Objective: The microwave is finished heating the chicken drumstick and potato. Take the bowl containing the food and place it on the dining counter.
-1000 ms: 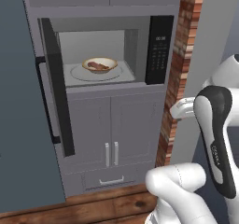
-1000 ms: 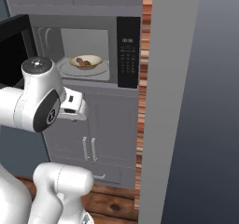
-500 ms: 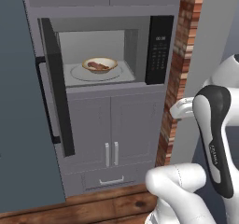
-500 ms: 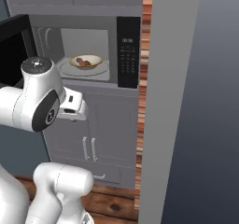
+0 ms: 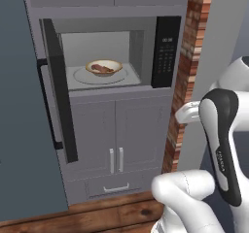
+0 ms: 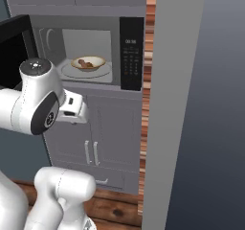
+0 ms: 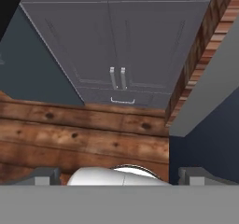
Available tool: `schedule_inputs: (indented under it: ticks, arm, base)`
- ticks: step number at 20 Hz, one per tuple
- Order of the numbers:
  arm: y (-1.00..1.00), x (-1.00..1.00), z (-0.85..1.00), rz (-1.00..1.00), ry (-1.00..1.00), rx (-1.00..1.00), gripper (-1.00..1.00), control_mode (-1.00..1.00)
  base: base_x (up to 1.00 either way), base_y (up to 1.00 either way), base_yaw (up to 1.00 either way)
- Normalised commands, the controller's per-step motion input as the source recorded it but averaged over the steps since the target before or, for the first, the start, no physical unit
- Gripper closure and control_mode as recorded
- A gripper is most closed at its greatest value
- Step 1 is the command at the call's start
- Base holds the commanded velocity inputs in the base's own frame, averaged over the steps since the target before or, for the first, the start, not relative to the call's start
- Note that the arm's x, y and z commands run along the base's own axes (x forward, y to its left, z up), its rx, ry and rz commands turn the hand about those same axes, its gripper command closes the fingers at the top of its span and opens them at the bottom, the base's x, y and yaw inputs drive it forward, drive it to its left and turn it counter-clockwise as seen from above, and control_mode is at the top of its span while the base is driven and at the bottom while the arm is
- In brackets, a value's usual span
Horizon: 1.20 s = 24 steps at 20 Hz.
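Microwave (image 5: pixel 109 52) standing with door (image 5: pixel 59 89) swung open to left, above grey cabinet doors (image 5: pixel 116 130). Glass turntable (image 5: pixel 82 75) lying on pale interior floor. Bowl (image 5: pixel 103 67) sitting on turntable, holding reddish-brown food (image 5: pixel 101 68). Gripper (image 7: pixel 119 176) pointing down at wooden floor (image 7: pixel 84 134), well apart from bowl, jaws spread wide, carrying nothing.

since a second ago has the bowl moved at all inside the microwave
No. The bowl sits at the same spot on the glass turntable, left of the keypad panel.
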Motion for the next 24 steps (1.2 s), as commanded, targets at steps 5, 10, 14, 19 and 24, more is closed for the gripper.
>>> schedule_inputs:
  ticks: [5, 10, 14, 19, 24]
  arm:
    - [0.26, 0.0, -0.03, 0.0, 0.0, -0.02, -1.0, 1.0]
    - [0.0, 0.0, 0.0, 0.0, 0.0, 0.0, -1.0, 1.0]
    - [0.0, 0.0, 0.0, 0.0, 0.0, 0.0, -1.0, 1.0]
    - [0.0, 0.0, 0.0, 0.0, 0.0, 0.0, -1.0, 1.0]
    - [0.0, 0.0, 0.0, 0.0, 0.0, 0.0, -1.0, 1.0]
  base:
    - [0.07, 0.18, -0.01]
    - [0.22, 0.22, -0.02]
    - [0.26, 0.32, -0.04]
    - [0.44, 0.26, -0.05]
    - [0.38, 0.48, -0.01]
